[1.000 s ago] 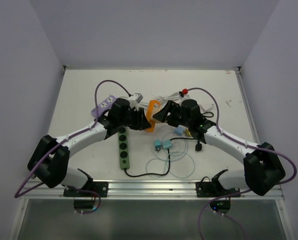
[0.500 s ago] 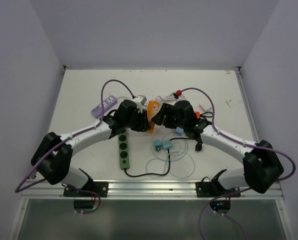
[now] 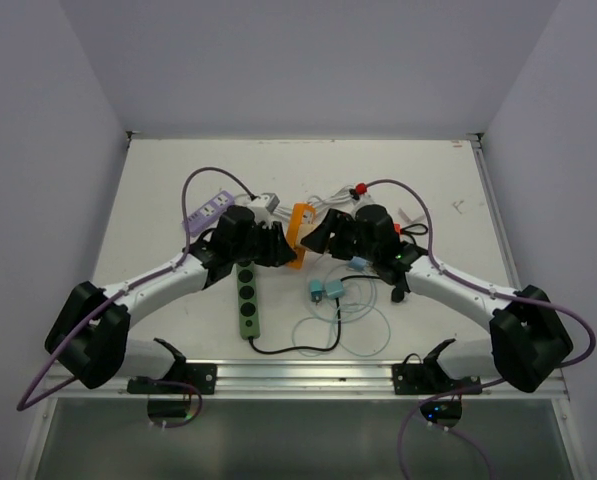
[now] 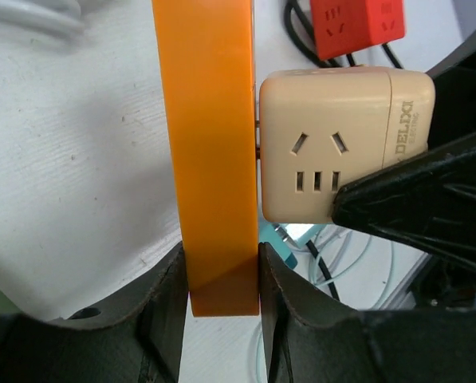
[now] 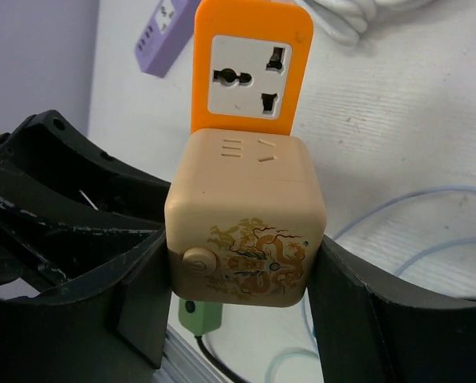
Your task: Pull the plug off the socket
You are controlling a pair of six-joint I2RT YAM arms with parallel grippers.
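We log: left arm & right arm white w/ black joints; purple cable along each; left gripper fingers matte black.

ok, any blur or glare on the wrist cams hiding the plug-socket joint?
Left wrist: orange socket strip and beige cube adapter sharp, DELIXI print legible, no glare; white cable top left is soft. Right wrist: adapter crisp, purple power strip behind it blurred. Top external: even light, soft shadows, joint too small to resolve.
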